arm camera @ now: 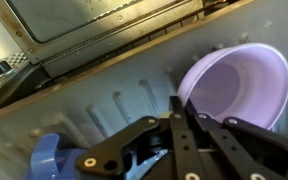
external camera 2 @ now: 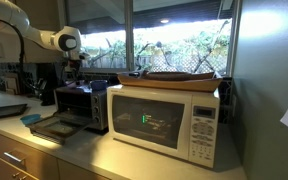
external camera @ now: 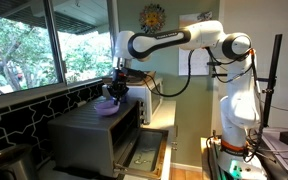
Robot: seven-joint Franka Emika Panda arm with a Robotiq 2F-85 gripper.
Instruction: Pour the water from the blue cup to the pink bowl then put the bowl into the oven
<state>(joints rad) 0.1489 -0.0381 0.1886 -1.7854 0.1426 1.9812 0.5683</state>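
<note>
end effector (arm camera: 176,102) pinched narrow atop the oven (external camera: 84,135), between blue cup (arm camera: 52,160) and pink bowl (arm camera: 239,85). white microwave (external camera 2: 169,122) just beside the oven.

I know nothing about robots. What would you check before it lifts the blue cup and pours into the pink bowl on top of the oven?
1. Pincer closed: ok, its jaws are together.
2. Blue cup really gripped: cannot tell; the wrist view shows it low beside the pincer, with the contact hidden.
3. Pink bowl upright on top of the oven: ok.
4. Bowl's mouth unobstructed: ok.
5. Oven door open for later: ok, it is folded down.
6. Water in the cup: cannot tell.
</note>
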